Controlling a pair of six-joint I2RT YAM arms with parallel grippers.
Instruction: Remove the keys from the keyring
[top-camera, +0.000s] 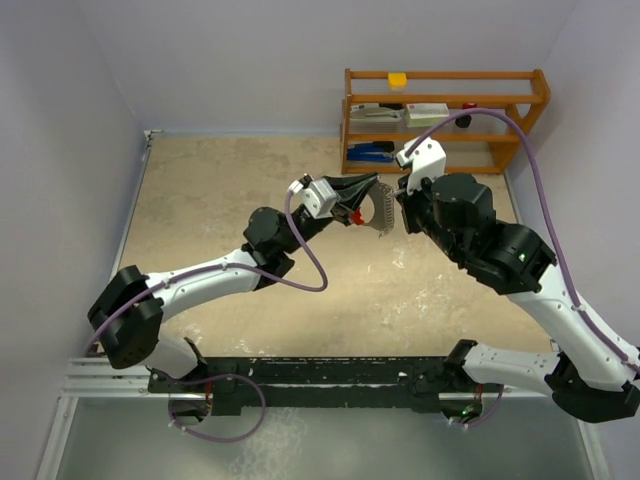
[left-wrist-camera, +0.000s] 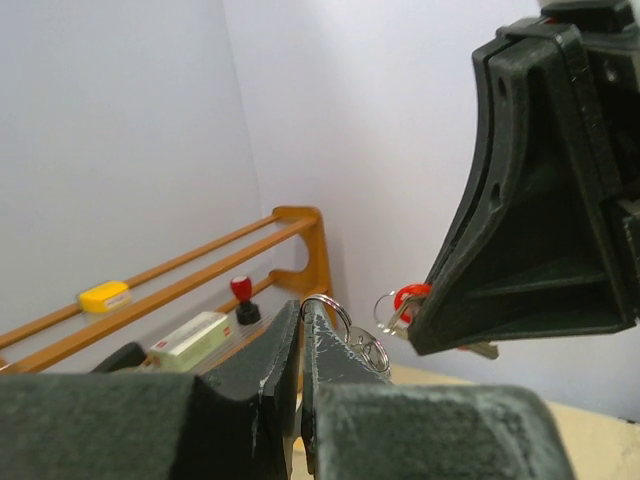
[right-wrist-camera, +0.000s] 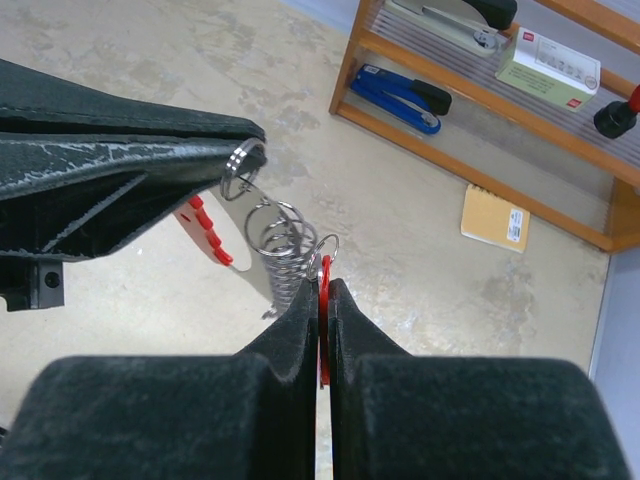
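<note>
Both the left claw (left-wrist-camera: 302, 328) and right claw (right-wrist-camera: 322, 290) are matt black. The tiny silvery metal key (left-wrist-camera: 408, 296) has a bright red head. The red-and-white crescent keyring (right-wrist-camera: 280, 240) has a silvery chain. The bench (top-camera: 200, 200) is mottled beige, and the slatted wooden shelf (right-wrist-camera: 480, 95) is orange-brown.

One high camera and two wrist cameras, meeting over the desk (top-camera: 220, 200).
The top view looks down from high above the table onto the whole surface. The left wrist view sits close on the left hand (left-wrist-camera: 302, 315) and faces upward to the shelf (left-wrist-camera: 300, 228); the right wrist view looks down past the right hand (right-wrist-camera: 322, 290). All three share the shelf and both hands.
</note>
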